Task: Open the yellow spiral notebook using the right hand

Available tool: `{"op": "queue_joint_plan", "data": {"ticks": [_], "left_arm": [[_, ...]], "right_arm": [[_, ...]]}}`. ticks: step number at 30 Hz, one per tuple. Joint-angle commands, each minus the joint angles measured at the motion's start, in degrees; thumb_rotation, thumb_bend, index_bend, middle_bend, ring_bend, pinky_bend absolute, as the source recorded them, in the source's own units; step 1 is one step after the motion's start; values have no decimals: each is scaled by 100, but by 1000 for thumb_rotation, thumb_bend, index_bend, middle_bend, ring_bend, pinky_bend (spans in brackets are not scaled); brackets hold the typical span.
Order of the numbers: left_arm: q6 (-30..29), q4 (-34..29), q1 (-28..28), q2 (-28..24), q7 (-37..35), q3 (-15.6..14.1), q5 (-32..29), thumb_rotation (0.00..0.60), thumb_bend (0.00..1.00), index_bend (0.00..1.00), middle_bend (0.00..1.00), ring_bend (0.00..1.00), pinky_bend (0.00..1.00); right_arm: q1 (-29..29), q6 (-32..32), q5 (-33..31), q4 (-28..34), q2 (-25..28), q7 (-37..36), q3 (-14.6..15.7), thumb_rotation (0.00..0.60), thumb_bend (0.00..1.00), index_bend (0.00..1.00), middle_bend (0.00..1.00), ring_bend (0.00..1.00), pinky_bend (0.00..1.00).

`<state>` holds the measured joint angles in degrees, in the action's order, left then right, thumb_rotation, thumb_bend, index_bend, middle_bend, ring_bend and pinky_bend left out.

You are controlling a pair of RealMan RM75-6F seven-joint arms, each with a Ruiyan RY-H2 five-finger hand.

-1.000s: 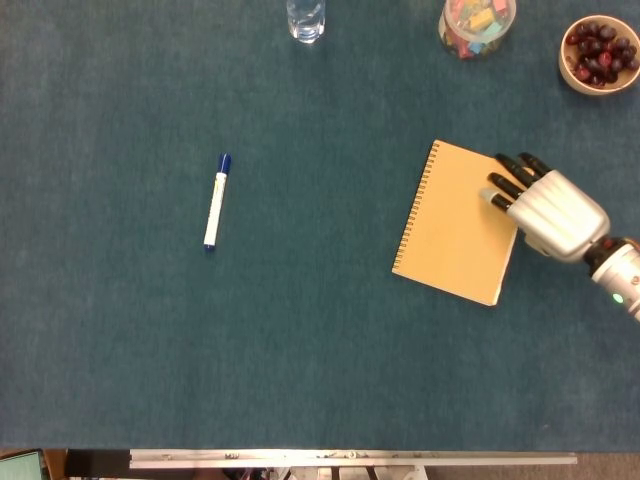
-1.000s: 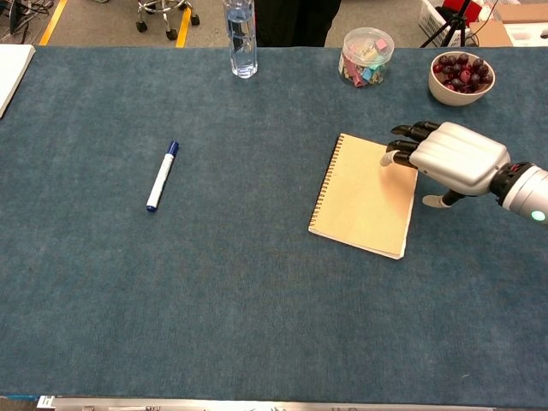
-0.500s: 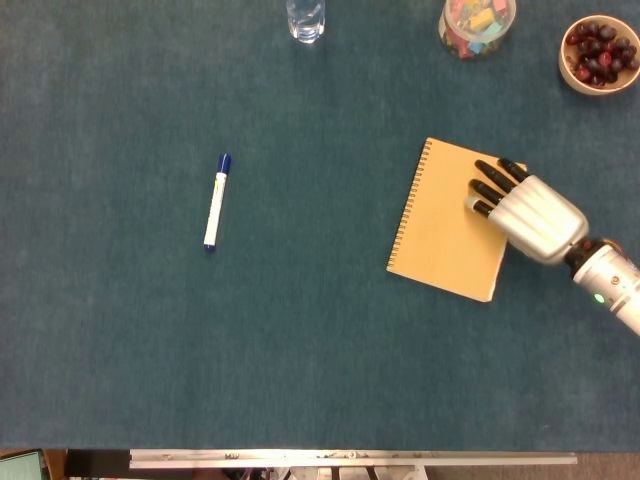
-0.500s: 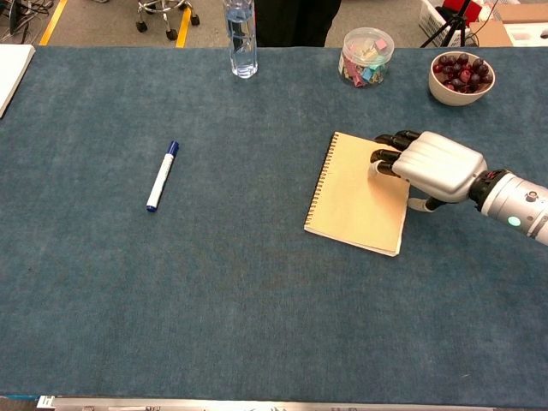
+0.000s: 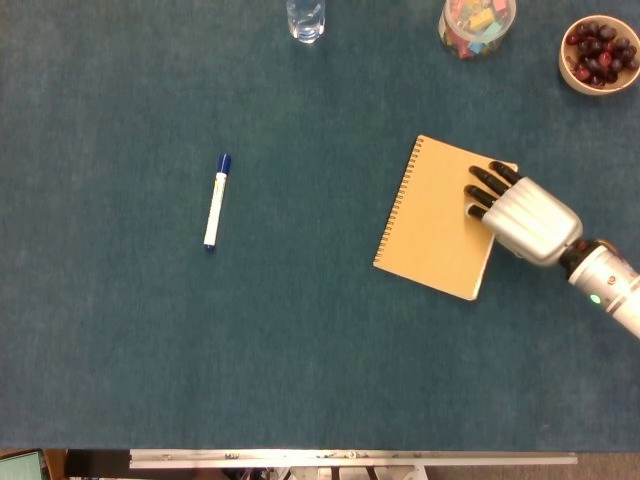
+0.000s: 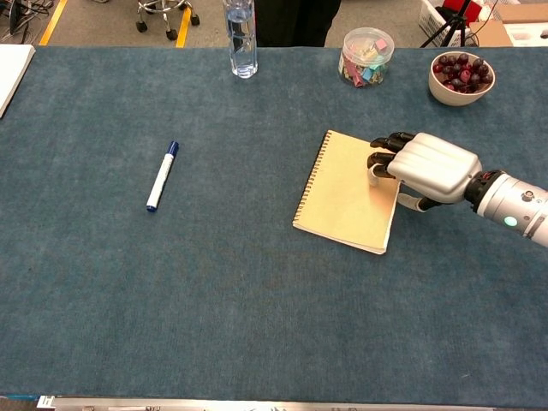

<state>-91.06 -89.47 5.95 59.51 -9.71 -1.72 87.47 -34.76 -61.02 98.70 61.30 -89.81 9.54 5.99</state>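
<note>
at the left we see a blue-capped marker (image 5: 215, 201) lying alone on the teal table (image 5: 300, 340), well apart from everything else. further right lies the yellow spiral notebook (image 5: 435, 218), closed and flat, tilted a little, its wire binding along the left edge. our right hand (image 5: 520, 212) comes in from the right and lies over the notebook's far right corner, palm down, with the dark fingertips (image 5: 480, 193) resting on the cover close together; we cannot tell whether the thumb below catches the page edge. the left hand shows in neither view. along the far edge stand a water bottle (image 6: 241, 38), a clear jar of coloured bits (image 6: 366, 56) and a bowl of dark red fruit (image 6: 462, 75). against the frames a second ago, the notebook has slid leftward across the table with the hand on it, and the hand now covers more of the cover.
</note>
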Motion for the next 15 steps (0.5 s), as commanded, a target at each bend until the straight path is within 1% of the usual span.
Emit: {"op": "queue_joint_plan", "data": {"ticks": [1, 8, 15], "left_arm": [[-2, 0, 2, 2, -2, 0, 1, 600, 486, 79, 106, 21, 57], [5, 7, 0, -2, -16, 7, -9, 600, 486, 79, 105, 21, 58], [24, 6, -11, 2, -15, 8, -4, 600, 486, 79, 105, 21, 58]], "right_arm": [[-22, -147, 119, -100, -64, -240, 35, 600, 387, 459, 329, 152, 173], [-15, -558, 275, -352, -207, -726, 13, 600, 454, 578, 392, 221, 183], [-34, -774, 253, -404, -240, -832, -120, 600, 478, 695, 438, 264, 188]]}}
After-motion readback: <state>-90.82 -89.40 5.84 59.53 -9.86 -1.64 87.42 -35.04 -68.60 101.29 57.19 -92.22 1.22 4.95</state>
